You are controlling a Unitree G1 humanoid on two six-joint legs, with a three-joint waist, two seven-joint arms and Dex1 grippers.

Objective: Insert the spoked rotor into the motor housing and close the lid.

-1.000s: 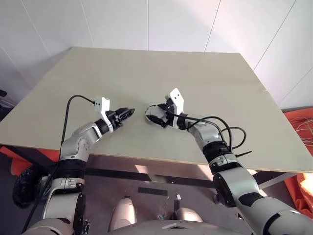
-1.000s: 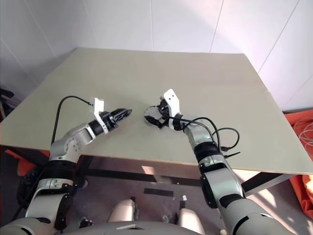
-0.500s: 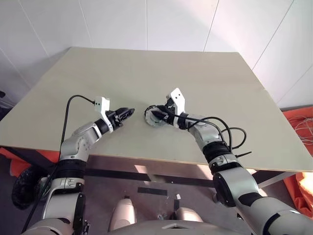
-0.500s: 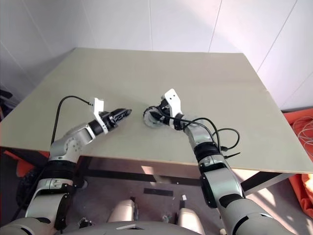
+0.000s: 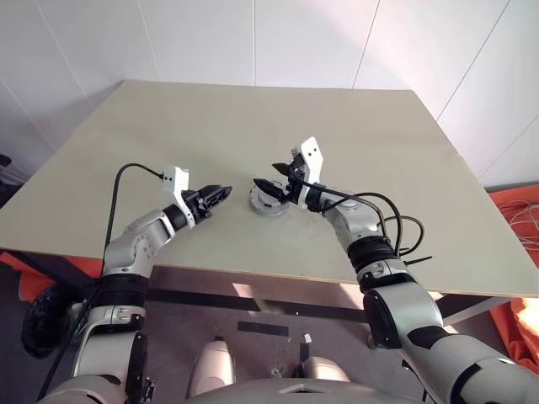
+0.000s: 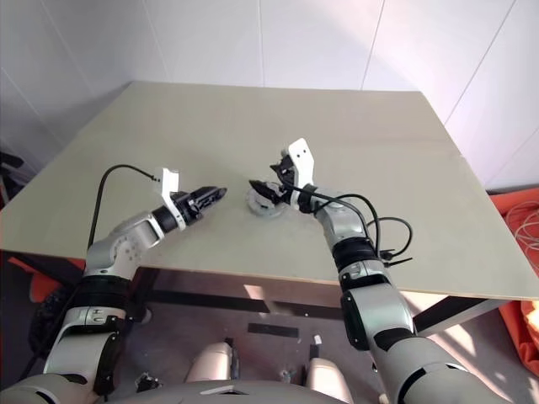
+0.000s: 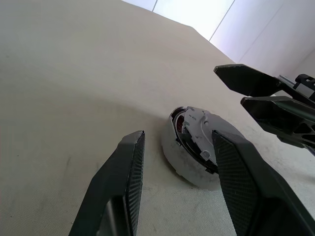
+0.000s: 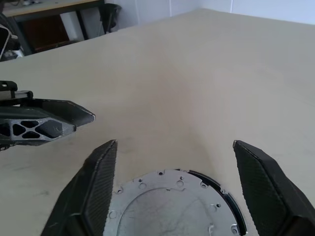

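The motor housing (image 5: 268,200) rests on the table, a short round puck with a grey round lid (image 8: 172,201) lying on it, slightly tilted. Through the gap under the lid's edge, dark insides and a bit of copper colour (image 7: 181,129) show. The spoked rotor is hidden. Just above the housing hovers my right gripper (image 5: 271,177), open, its fingers either side of the lid without touching it. My left gripper (image 5: 221,194) is level, a short way left of the housing and pointing at it. It is open with nothing between its fingers (image 7: 129,167).
The beige table (image 5: 354,126) stretches far beyond the housing. Its front edge (image 5: 253,271) is close below both arms. A black cable (image 5: 396,227) loops off my right forearm over the table.
My right gripper has lifted off the housing; it was lower, down at the lid. The left arm has stayed still.
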